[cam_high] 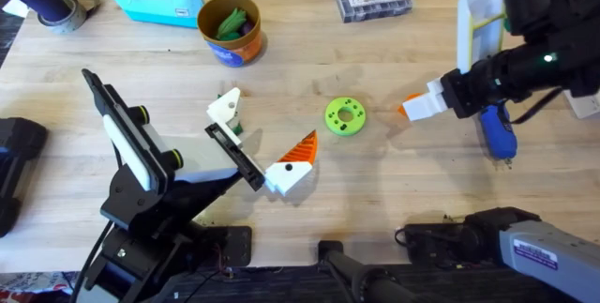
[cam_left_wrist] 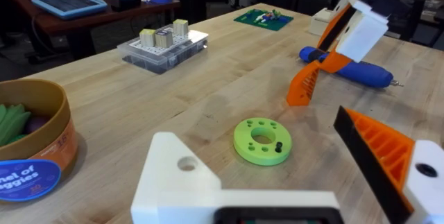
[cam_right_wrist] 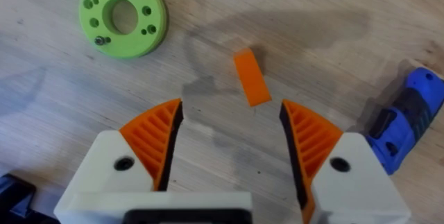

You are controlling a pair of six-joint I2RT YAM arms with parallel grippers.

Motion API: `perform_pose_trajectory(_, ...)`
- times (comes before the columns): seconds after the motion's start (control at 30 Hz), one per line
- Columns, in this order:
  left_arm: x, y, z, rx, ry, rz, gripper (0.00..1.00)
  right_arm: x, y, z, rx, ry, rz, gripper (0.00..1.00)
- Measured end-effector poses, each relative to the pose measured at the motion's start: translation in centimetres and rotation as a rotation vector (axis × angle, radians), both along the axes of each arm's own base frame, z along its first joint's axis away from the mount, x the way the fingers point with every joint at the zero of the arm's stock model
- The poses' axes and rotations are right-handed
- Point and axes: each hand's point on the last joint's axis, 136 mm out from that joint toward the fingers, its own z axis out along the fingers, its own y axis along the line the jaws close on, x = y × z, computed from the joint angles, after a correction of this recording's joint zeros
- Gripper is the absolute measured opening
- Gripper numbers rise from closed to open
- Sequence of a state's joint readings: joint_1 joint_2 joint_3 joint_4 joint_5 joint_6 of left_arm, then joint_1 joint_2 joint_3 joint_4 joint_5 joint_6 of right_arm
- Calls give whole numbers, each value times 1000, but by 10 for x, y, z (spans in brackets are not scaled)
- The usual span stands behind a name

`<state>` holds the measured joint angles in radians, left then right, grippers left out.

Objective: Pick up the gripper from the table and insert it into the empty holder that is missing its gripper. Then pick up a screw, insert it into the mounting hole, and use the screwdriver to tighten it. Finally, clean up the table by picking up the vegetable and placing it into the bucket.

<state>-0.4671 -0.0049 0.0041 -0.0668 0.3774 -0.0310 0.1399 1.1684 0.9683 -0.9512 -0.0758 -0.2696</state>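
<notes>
Across the wooden table (cam_high: 394, 190), I am at the first step: fetching the loose part. My right gripper (cam_right_wrist: 232, 113) hangs spread wide over the work, clamping nothing. My left gripper (cam_high: 262, 132) lies low near the table's middle, its two white blocks also apart and nothing between them. The bucket (cam_high: 230, 45) stands at the far side, green pieces already in it. The blue screwdriver (cam_high: 497, 134) lies just beside my right gripper. A green disc (cam_high: 345, 116) sits between the two arms. The empty holder (cam_high: 225, 108) is the bare block on my left gripper. The orange finger (cam_right_wrist: 251, 77) rests tilted on the wood, below and between my right pads, not gripped. Next, I judge, I must lower, centre and close on it squarely.
</notes>
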Motion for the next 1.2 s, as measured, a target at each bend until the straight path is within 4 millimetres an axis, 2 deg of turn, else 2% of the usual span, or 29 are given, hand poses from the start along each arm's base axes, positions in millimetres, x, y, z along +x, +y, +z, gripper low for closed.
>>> perform_pose_trajectory(0.13, 0, 0, 2, -2, -5, 2, 990, -2, 0, -7, -10, 38, 13, 849)
perform_pose_trajectory(0.47, 1, 0, 2, -2, -5, 4, 990, 9, -2, 1, -29, -12, 18, 849)
perform_pose_trajectory(0.7, 1, 0, 2, -2, -5, 4, 990, 13, -3, 0, -74, -38, 134, 849)
perform_pose_trajectory(1.1, 1, 0, 2, -2, -5, 4, 990, 14, -3, -40, -126, 102, 290, 848)
perform_pose_trajectory(1.2, 1, 0, 2, -2, -5, 4, 990, 14, -5, -50, -139, 141, 300, 805)
